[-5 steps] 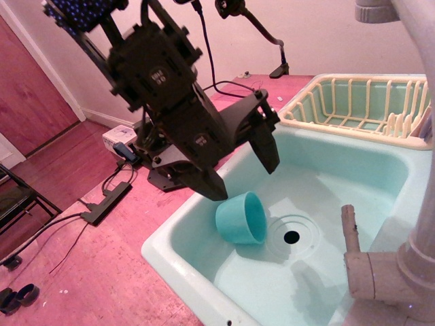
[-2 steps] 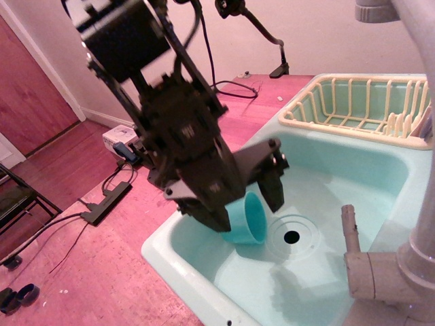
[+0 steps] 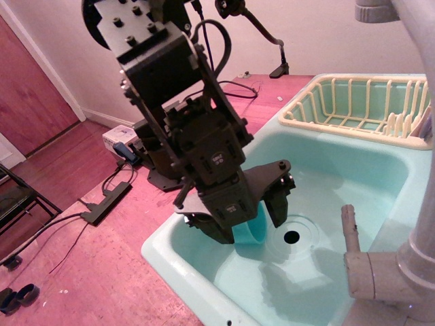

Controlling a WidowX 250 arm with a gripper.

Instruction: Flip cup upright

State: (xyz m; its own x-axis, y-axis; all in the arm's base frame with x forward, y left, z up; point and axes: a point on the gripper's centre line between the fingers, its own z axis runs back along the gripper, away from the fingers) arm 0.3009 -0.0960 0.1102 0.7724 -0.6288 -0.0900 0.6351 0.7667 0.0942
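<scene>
The teal cup (image 3: 254, 229) lies on its side on the floor of the pale aqua sink (image 3: 340, 176), its rim facing right toward the drain (image 3: 291, 237). Only a sliver of its rim and side shows; the rest is hidden behind the black arm. My gripper (image 3: 249, 224) is down in the basin and open. One finger (image 3: 217, 231) is on the cup's left side and the other finger (image 3: 279, 204) is on its right, so the jaws straddle the cup. I cannot tell whether the fingers touch it.
A cream dish rack (image 3: 360, 102) stands at the sink's back right. A grey faucet and pipe (image 3: 401, 265) fill the right foreground, with a spout stub (image 3: 350, 227). The sink's front rim (image 3: 177, 268) borders a pink tabletop with cables and a power strip (image 3: 105, 200).
The arm has come down and to the right into the basin. The open fingers moved from above the cup to either side of it. The cup has not moved.
</scene>
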